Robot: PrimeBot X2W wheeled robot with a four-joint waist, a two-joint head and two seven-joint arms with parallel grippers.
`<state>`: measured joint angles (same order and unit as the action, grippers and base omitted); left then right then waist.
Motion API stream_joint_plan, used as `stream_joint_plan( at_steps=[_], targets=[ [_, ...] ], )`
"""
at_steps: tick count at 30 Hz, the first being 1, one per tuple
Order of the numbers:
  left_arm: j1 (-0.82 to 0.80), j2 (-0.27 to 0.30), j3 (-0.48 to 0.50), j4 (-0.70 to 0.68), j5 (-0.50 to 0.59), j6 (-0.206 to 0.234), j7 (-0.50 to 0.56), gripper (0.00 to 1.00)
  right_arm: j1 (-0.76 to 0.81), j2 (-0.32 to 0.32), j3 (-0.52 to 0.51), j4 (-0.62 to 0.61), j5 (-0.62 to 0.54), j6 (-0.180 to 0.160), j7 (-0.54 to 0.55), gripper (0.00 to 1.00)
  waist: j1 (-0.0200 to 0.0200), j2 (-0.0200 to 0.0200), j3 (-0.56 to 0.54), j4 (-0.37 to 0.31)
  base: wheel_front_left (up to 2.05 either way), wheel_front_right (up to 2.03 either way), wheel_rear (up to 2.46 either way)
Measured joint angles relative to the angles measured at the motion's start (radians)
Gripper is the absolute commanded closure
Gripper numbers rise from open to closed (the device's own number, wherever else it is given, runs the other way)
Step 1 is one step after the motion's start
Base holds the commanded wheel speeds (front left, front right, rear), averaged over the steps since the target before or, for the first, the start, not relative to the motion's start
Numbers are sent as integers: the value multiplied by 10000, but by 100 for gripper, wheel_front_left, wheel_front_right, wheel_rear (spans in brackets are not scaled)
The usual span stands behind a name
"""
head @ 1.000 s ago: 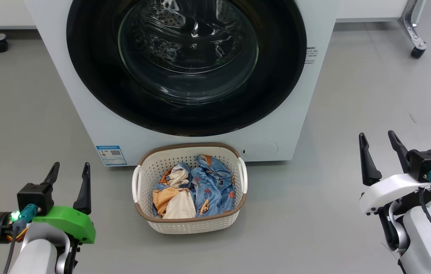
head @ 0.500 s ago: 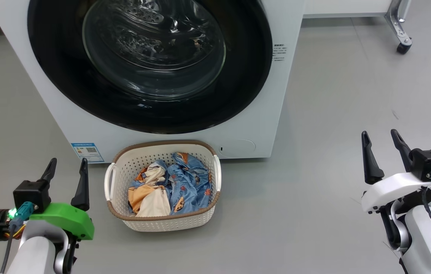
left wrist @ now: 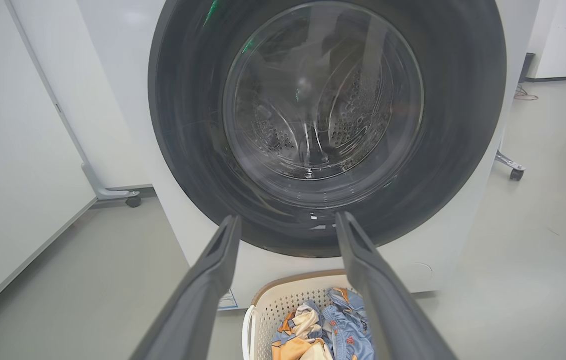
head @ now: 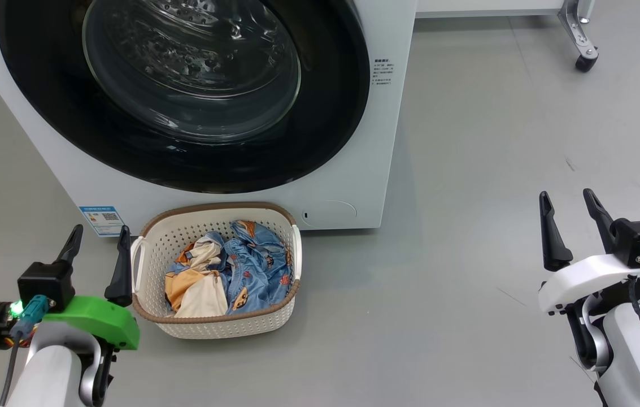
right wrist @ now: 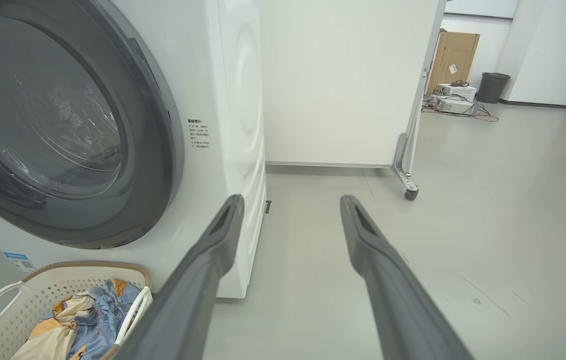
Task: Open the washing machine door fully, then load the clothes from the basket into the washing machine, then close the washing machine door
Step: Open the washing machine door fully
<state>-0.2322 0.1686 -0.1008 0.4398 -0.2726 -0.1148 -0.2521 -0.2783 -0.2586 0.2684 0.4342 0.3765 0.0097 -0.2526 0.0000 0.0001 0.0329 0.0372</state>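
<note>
All views sharing washing machine (left wrist: pixel 119 65)

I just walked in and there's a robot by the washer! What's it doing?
It's getting ready to do laundry. The door of the washing machine is shut, and the clothes sit in the basket on the floor in front of it. The robot's left hand and right hand are both open and hold nothing.

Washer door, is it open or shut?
Shut. The door lies flush against the washer front, with no gap at its rim in the head or wrist views.
</note>
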Motion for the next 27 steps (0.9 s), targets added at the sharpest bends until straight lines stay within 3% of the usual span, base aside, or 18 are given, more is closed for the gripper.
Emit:
stream_joint_plan(
  at_steps=[27],
  targets=[
    [5, -184, 115, -261, 104, -36, 0, 0, -1, 42, -173, -17, -33, 100, 0, 0, 0, 0, 22, 80, 6, 6, -13]
  ],
)
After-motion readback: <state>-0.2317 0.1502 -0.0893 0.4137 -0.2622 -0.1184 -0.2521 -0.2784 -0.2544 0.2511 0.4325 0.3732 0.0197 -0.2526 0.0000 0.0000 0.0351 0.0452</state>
